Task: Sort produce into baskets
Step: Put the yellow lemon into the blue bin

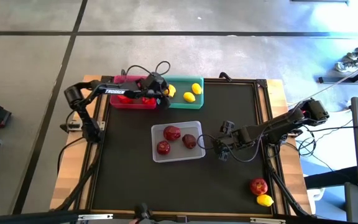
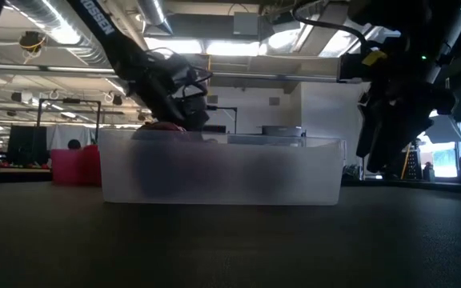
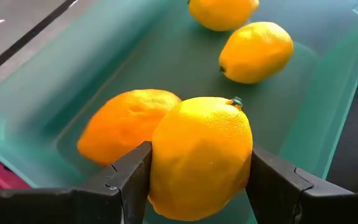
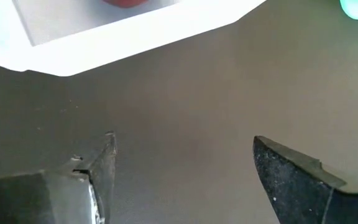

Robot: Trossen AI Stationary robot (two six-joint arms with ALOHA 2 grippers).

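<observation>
Near right corner of the table (image 1: 123,186): one apple (image 1: 258,185) and one lemon (image 1: 265,200) lie touching, outside any basket, right at the mat's edge.

Mid-table: grey-white basket (image 1: 178,126) holds three dark red apples (image 1: 171,133), spread apart inside it. In the low view this basket (image 2: 222,172) fills the centre; contents blurred through its wall.

Right gripper (image 1: 222,149) sits just off the grey-white basket's right side, over bare mat, fingers spread wide, nothing between them. Right wrist view shows only mat between the two fingers (image 4: 294,177), with the basket corner (image 4: 135,31) beyond.

Far edge, left part: pink basket (image 1: 129,102) with red peppers (image 1: 146,98), count unclear under the arm. Teal basket (image 1: 188,101) touches its right side.

Left gripper (image 1: 165,92) is over the teal basket's left end, clamped on a held lemon (image 3: 201,155), fingers part-way apart with the fruit pressed between. Below it an orange-toned lemon (image 3: 126,134) lies on the teal floor (image 3: 166,62); two more lemons (image 3: 257,51) lie toward the basket's other end.
</observation>
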